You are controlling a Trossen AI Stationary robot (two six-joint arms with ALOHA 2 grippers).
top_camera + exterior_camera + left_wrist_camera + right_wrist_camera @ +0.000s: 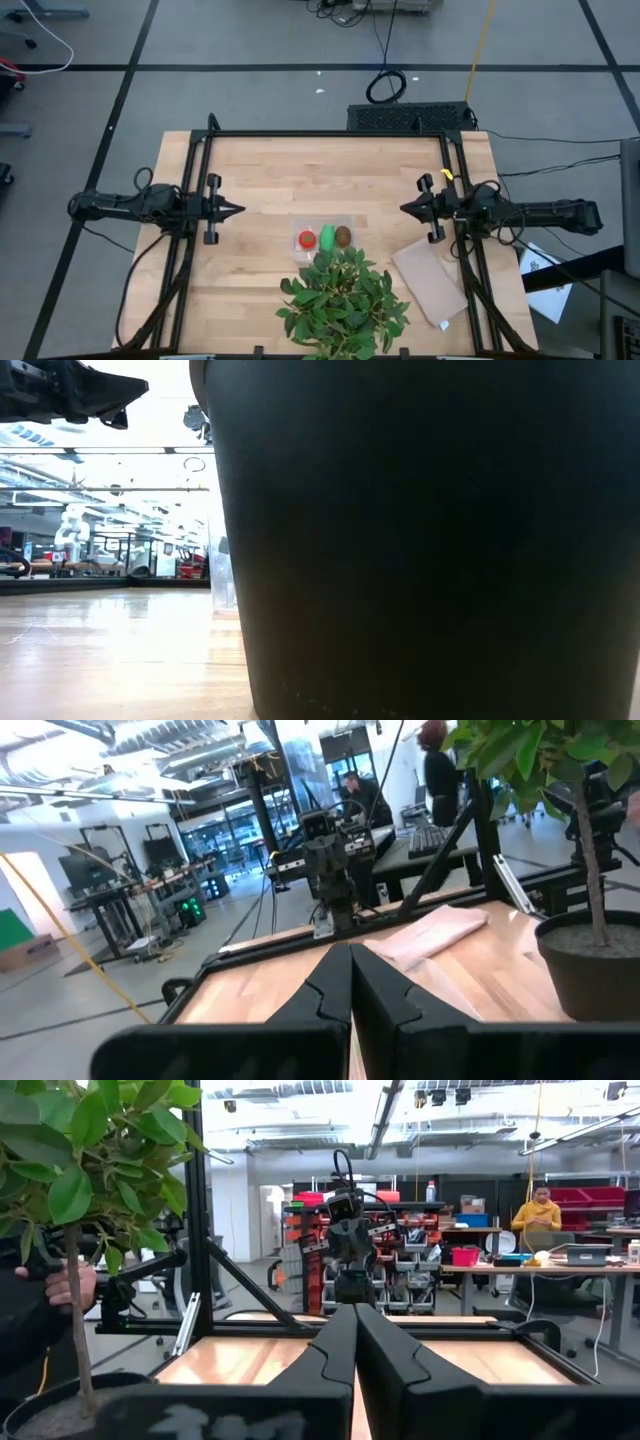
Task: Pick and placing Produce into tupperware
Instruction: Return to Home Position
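Holding the red tomato [306, 239], green piece [327, 237] and brown kiwi [343, 236] side by side in a row, the clear container [298, 227] sits mid-table with the leafy plant [343, 300] just beside it. Left gripper [238, 210] hangs well to the container's left and right gripper [404, 208] well to its right. Both jaws are clenched on nothing, tips aimed level toward each other and well apart from the produce.
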